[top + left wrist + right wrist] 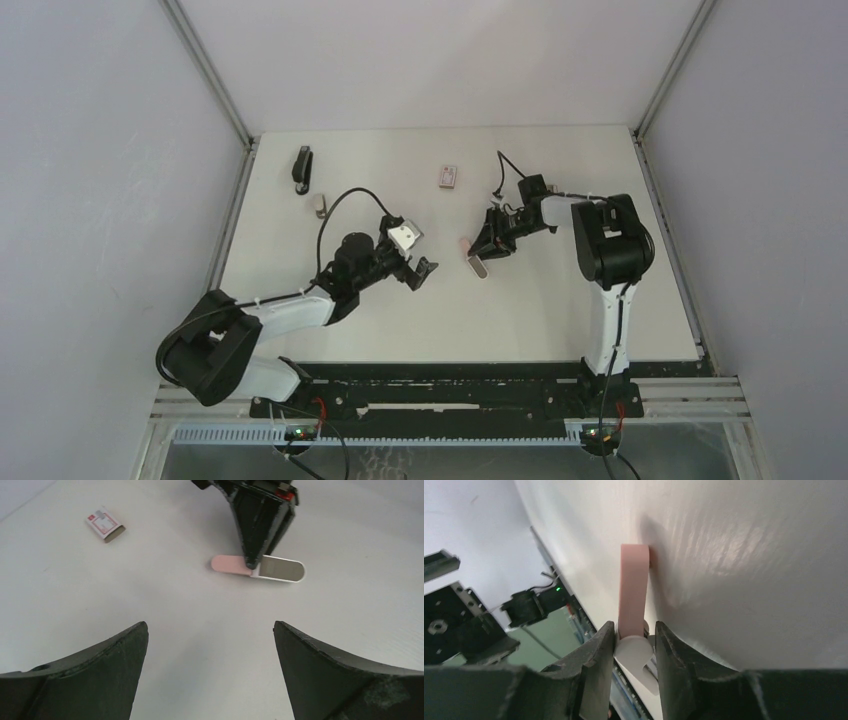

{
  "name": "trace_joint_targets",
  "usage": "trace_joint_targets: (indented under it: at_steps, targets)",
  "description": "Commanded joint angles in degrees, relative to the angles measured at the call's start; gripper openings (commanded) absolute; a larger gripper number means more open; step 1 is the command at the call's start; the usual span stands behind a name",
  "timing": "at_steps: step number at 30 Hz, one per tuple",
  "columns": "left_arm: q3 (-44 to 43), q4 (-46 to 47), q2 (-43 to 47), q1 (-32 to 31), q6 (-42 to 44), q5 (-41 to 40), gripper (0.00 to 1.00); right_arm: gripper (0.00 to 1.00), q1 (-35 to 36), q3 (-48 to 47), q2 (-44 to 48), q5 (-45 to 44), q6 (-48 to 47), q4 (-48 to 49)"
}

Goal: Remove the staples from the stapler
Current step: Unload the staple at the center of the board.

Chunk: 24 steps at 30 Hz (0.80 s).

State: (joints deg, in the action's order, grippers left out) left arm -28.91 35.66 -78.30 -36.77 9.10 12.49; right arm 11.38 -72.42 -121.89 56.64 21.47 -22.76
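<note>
A small stapler with a pink top and a white-grey base lies mid-table. My right gripper is opening at its hinge end. In the right wrist view the pink arm runs away from the gripper, whose fingers are at the white rounded part. In the left wrist view the stapler lies open, pink arm to the left and grey base to the right, under the right gripper's fingers. My left gripper is open and empty, left of the stapler; its gripper point in the left wrist view is over bare table. No staples show.
A small pinkish box lies at the back centre and also shows in the left wrist view. A black stapler and a small grey object lie at the back left. Grey walls close in the table on three sides.
</note>
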Motion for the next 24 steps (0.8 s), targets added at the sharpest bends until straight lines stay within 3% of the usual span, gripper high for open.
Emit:
trace_joint_targets:
  at_steps: [1,9,18,24]
  targets:
    - [-2.6,-1.48,0.84,0.12,-0.35,8.16,1.0,0.37,1.44,-3.24,2.89,-12.98,-7.53,-5.96]
    - [-9.16,-14.66,-3.67,2.87,-0.78,22.26,1.0,0.46,6.17,-5.02,6.06,-14.94,-10.84,-7.58]
    - [-9.17,-13.76,-4.26,4.16,-2.39,20.66,1.0,0.53,12.49,-5.64,13.4,-27.49,-17.69,-8.07]
    - [-9.17,-13.66,-4.95,4.29,-2.33,20.03,1.0,0.53,13.54,-5.35,17.2,-25.24,-19.2,-7.89]
